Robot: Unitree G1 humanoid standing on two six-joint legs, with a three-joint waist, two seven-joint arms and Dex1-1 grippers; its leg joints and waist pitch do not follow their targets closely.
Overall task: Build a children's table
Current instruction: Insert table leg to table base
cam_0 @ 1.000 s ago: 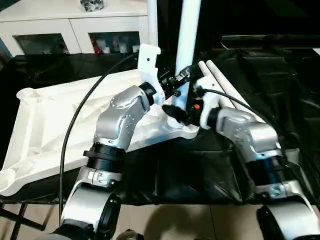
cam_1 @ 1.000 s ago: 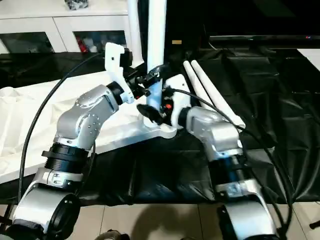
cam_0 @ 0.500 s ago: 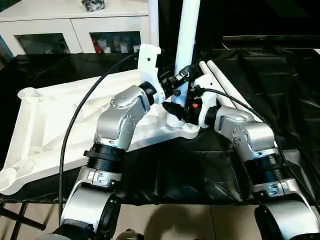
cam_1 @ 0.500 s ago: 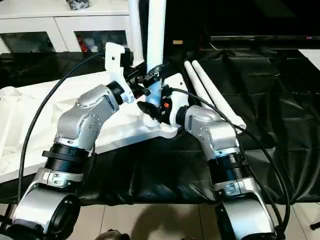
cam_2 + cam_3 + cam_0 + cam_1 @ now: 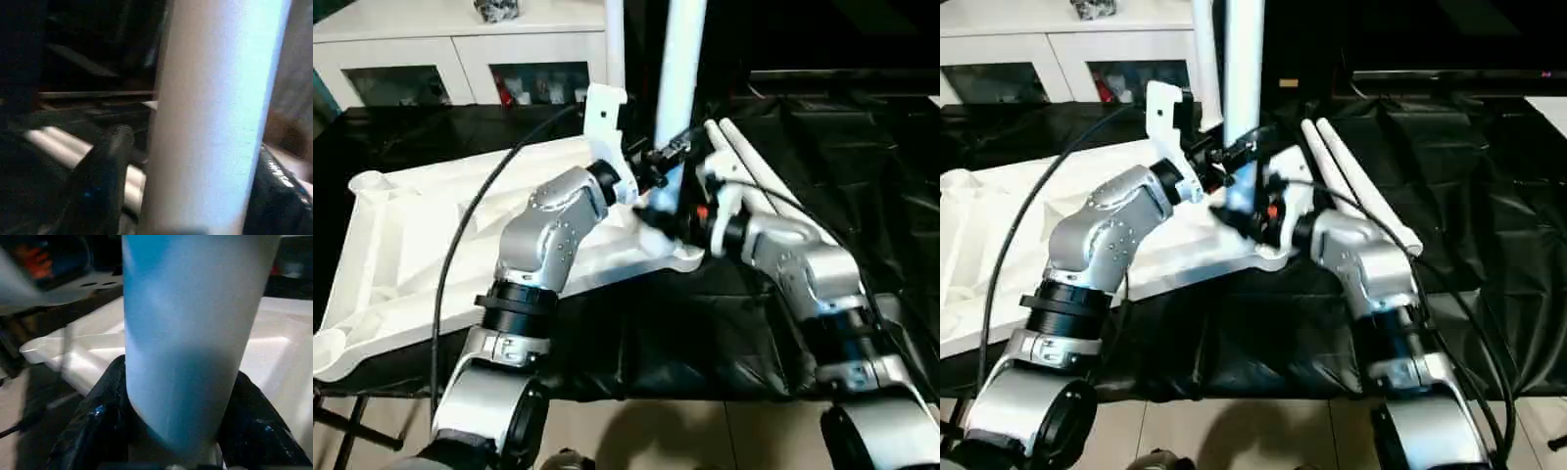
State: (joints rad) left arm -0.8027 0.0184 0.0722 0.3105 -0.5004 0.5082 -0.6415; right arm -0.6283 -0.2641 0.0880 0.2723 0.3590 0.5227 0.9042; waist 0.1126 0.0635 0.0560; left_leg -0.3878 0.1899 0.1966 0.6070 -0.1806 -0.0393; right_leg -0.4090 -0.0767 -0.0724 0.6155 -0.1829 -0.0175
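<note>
The white tabletop point(image 5: 460, 225) lies underside up on the black-covered bench point(image 5: 862, 147), its ribs and a round corner socket point(image 5: 367, 183) facing upward. At the corner nearest the robot's right arm, one white tubular leg point(image 5: 680, 59) stands upright, its lower end at that corner. A second leg point(image 5: 614, 44) rises upright just behind it, farther along the same edge. Two more legs point(image 5: 749, 162) lie flat side by side on the black cloth, just beside the standing leg, on the robot's right.

Both pincers meet at the lower part of the standing leg. The left pincer point(image 5: 658, 164) reaches in from the left; in the left wrist view the leg point(image 5: 215, 117) sits between its two black fingers point(image 5: 105, 166), but whether they press on it or stand a little off I cannot tell. The right pincer point(image 5: 668, 213) comes in from the right, lower down; in the right wrist view its fingers point(image 5: 105, 421) sit tight against either side of the leg point(image 5: 190, 333), gripping it.

Behind the bench stands a white cabinet point(image 5: 460, 54) with glass doors.
</note>
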